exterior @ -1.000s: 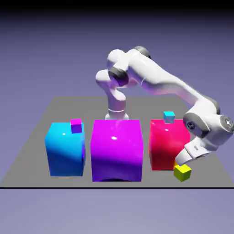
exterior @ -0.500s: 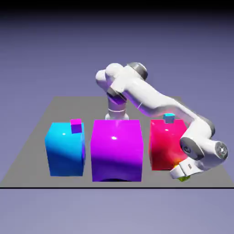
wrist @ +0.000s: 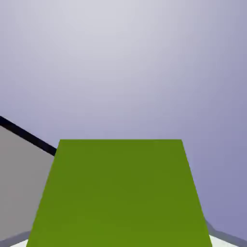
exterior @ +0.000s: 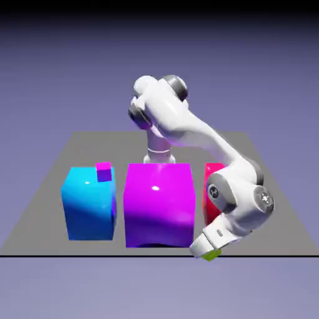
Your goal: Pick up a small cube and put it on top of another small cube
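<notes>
The small yellow-green cube [exterior: 212,254] shows only as a sliver under my gripper [exterior: 210,252], which is shut on it at the table's front edge, just in front of the gap between the big magenta and red blocks. In the hand view this cube [wrist: 118,193] fills the lower half and hides the finger tips. The other small cube [exterior: 103,171], magenta on top with purple sides, sits on the back right corner of the big cyan block [exterior: 88,204], far toward the exterior view's left of my gripper.
The big magenta block [exterior: 159,202] stands in the middle. The big red block [exterior: 212,187] is mostly hidden behind my forearm. In the hand view the grey table [wrist: 19,178] and its dark edge show at the left, below the plain backdrop.
The gripper went from open beside the yellow-green cube to shut on it. The arm then swung toward the exterior view's left along the front edge, carrying the cube and covering the red block.
</notes>
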Available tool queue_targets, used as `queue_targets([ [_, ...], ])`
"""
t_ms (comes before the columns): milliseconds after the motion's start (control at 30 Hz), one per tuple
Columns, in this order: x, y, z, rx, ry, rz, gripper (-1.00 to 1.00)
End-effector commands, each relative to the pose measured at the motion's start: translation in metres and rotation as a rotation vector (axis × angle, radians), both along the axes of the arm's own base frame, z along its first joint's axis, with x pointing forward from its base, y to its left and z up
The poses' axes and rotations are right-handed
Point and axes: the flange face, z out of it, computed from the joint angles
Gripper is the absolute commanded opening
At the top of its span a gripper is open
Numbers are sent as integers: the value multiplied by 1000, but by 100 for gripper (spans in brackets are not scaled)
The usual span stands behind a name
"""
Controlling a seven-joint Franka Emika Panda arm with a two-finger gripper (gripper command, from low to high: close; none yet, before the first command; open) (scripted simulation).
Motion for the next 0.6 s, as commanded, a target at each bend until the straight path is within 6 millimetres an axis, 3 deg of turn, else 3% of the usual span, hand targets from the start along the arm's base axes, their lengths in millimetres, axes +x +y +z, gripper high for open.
queue_targets([
  [0,4,-21,3,-11,-2,25,-100],
  [167,16,-130,18,-67,17,144,-100],
  [300,11,-217,32,-118,63,236,-100],
  [567,-32,-386,65,-208,236,401,-100],
])
